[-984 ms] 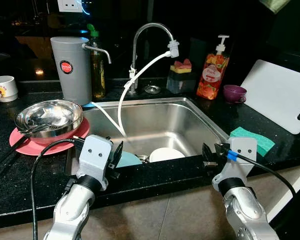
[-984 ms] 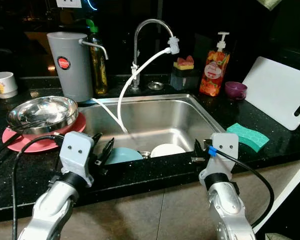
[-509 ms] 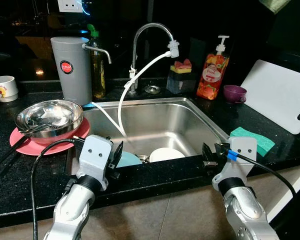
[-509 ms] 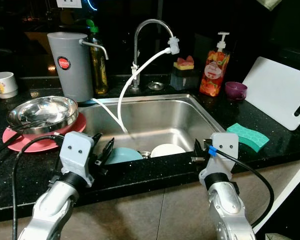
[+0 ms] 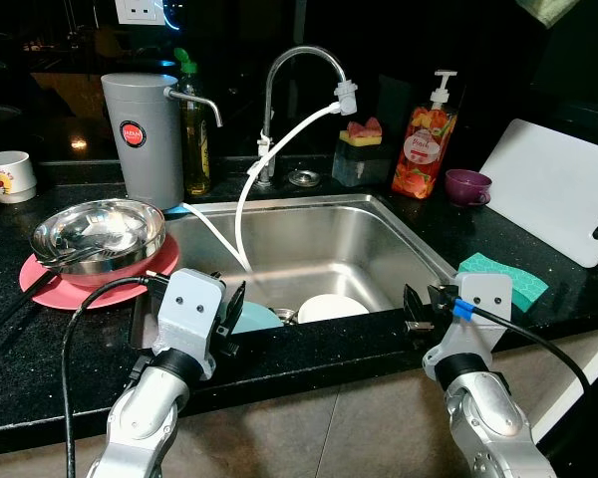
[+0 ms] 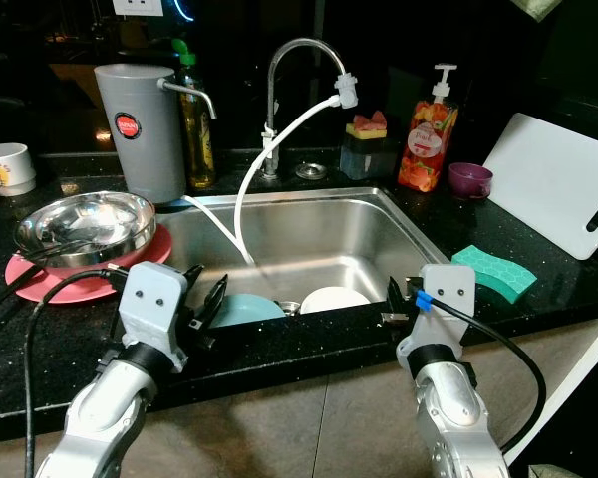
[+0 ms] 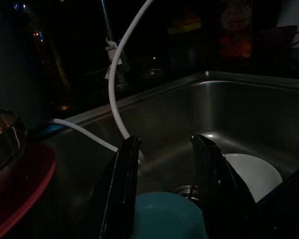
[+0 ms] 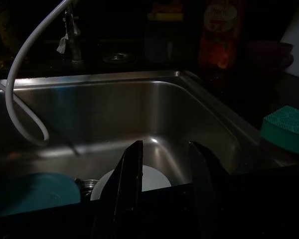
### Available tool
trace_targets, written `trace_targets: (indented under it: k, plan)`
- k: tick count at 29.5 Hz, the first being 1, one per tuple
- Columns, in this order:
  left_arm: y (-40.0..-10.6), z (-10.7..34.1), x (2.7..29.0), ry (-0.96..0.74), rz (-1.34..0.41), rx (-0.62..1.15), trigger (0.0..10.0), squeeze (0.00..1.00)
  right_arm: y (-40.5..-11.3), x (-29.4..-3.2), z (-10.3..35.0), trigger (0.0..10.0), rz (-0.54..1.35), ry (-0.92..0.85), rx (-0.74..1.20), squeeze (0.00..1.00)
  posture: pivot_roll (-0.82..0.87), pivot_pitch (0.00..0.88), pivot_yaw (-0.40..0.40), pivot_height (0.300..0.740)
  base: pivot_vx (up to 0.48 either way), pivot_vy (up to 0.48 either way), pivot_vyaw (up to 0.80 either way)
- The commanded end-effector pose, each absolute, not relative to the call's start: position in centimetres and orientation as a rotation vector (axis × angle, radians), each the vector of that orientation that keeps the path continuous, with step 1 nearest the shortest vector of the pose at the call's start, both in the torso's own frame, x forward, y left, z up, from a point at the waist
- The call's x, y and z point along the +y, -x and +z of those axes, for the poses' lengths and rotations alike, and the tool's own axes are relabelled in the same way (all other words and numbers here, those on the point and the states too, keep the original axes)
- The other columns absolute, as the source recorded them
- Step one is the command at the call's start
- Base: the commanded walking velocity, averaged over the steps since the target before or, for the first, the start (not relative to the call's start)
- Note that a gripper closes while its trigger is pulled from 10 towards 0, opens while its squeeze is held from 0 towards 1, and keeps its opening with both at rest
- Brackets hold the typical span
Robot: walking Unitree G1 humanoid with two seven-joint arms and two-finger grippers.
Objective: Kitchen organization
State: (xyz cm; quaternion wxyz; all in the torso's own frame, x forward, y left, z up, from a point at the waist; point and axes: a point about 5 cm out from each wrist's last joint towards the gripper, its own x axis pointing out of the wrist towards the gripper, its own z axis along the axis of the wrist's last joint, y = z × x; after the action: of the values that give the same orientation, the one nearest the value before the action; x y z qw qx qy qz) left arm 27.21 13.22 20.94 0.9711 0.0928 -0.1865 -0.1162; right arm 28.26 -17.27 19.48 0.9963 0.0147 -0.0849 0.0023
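Both claws are hovering open at the sink's (image 5: 419,244) near edge, left claw (image 5: 229,311) facing the teal plate (image 5: 254,319), right claw (image 5: 416,311) nearer the white plate (image 5: 329,307), likely readying to lift them out.

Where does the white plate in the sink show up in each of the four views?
Left eye view: white plate on the sink floor, near the front edge.
Right eye view: same spot, right of the teal plate.
Left wrist view: beyond the gripper's fingers.
Right wrist view: between the fingers.
Shared landmark: the white hose.
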Motion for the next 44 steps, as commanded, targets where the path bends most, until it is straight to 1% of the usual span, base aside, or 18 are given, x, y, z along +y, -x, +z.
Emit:
trace_targets:
  k: [1, 44]
  plan:
    - [-27.32, 20.7, 12.89, -0.18, -0.252, -0.368, 10.0, 0.0, -28.04, -17.44, 19.53, 10.0, -0.007, -0.041, -0.172, 0.0, 0.08, 0.072, -0.075, 0.74, 0.0, 0.0, 0.0]
    - [-27.35, 20.75, 12.77, -0.178, -0.255, -0.371, 10.0, 0.0, -28.09, -17.32, 19.53, 10.0, 0.0, -0.041, -0.172, 0.0, 0.08, 0.072, -0.076, 0.74, 0.0, 0.0, 0.0]
